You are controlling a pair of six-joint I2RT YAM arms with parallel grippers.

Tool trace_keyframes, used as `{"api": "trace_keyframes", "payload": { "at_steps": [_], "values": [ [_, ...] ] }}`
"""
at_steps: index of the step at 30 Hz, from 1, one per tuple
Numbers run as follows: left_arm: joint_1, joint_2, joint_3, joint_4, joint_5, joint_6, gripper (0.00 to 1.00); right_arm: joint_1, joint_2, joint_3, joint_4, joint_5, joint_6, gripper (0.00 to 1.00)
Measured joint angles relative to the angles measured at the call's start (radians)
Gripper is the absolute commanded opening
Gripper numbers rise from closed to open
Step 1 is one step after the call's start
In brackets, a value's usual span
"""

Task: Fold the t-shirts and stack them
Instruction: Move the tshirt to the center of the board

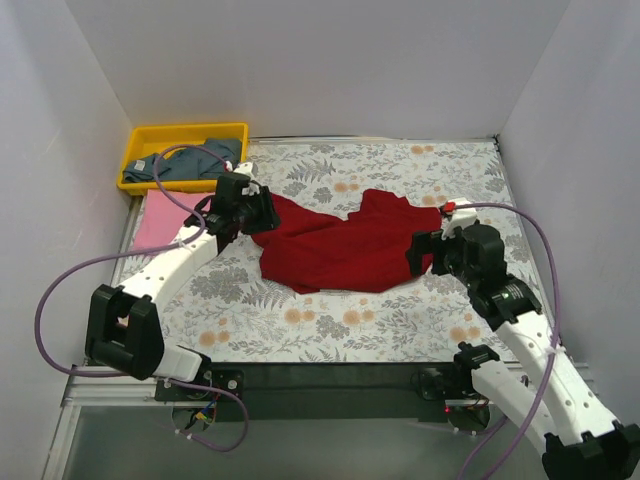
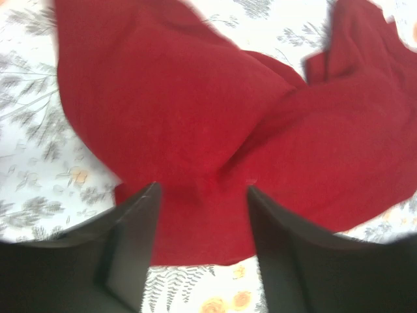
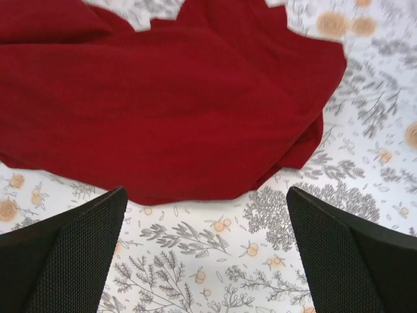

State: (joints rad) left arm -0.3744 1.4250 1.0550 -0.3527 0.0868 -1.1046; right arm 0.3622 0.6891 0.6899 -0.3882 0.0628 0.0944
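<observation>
Presently, the large dark red cloth t-shirt (image 1: 335, 245) is found crumpled at the middle of the floral table cover (image 1: 330, 320). The left gripper (image 2: 203, 188) is held over its left edge, fingers apart and nothing clamped. The right gripper (image 3: 205, 190) is spread wide just beside its right edge. Spreading is judged the step in hand: both edges must next be gripped and drawn flat. A pink cloth shirt (image 1: 160, 222) is laid at the table's left, and a blue-grey one (image 1: 195, 158) in the yellow plastic bin (image 1: 150, 135).

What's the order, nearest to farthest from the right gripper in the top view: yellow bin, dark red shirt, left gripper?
From the right gripper:
1. dark red shirt, right beside its fingertips, to its left.
2. left gripper, across the shirt, at its left edge.
3. yellow bin, far-left corner.
</observation>
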Motion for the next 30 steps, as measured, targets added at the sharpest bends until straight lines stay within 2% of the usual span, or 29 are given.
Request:
{"api": "trace_keyframes", "payload": {
  "at_steps": [3, 5, 6, 8, 16, 22, 25, 28, 29, 30],
  "values": [
    [0.007, -0.066, -0.052, -0.017, -0.080, 0.018, 0.75, 0.000, 0.118, 0.000, -0.005, 0.003, 0.031, 0.90],
    [0.007, -0.098, -0.072, -0.014, -0.084, 0.008, 0.78, -0.001, 0.183, 0.000, -0.006, 0.016, 0.047, 0.86],
    [0.006, -0.114, -0.086, -0.008, -0.080, -0.001, 0.78, -0.005, 0.223, 0.003, -0.005, 0.022, 0.057, 0.80],
    [0.006, -0.136, -0.126, 0.002, -0.075, -0.025, 0.78, -0.018, 0.293, 0.016, -0.005, 0.028, 0.074, 0.76],
    [0.006, -0.109, -0.238, -0.032, -0.027, -0.113, 0.79, -0.135, 0.562, 0.086, 0.042, -0.017, 0.165, 0.70],
    [0.006, -0.019, -0.244, -0.020, 0.046, -0.138, 0.79, -0.198, 0.626, 0.048, 0.111, -0.095, 0.219, 0.67],
    [0.006, 0.034, -0.244, -0.006, 0.071, -0.141, 0.79, -0.200, 0.639, 0.027, 0.134, -0.126, 0.232, 0.61],
    [0.006, 0.090, -0.243, 0.001, 0.088, -0.141, 0.72, -0.199, 0.655, 0.018, 0.158, -0.149, 0.241, 0.54],
    [0.006, 0.104, -0.242, 0.003, 0.090, -0.142, 0.67, -0.199, 0.660, 0.017, 0.166, -0.156, 0.243, 0.46],
    [0.006, 0.120, -0.238, 0.005, 0.093, -0.142, 0.50, -0.199, 0.667, 0.015, 0.177, -0.161, 0.244, 0.41]
  ]
}}
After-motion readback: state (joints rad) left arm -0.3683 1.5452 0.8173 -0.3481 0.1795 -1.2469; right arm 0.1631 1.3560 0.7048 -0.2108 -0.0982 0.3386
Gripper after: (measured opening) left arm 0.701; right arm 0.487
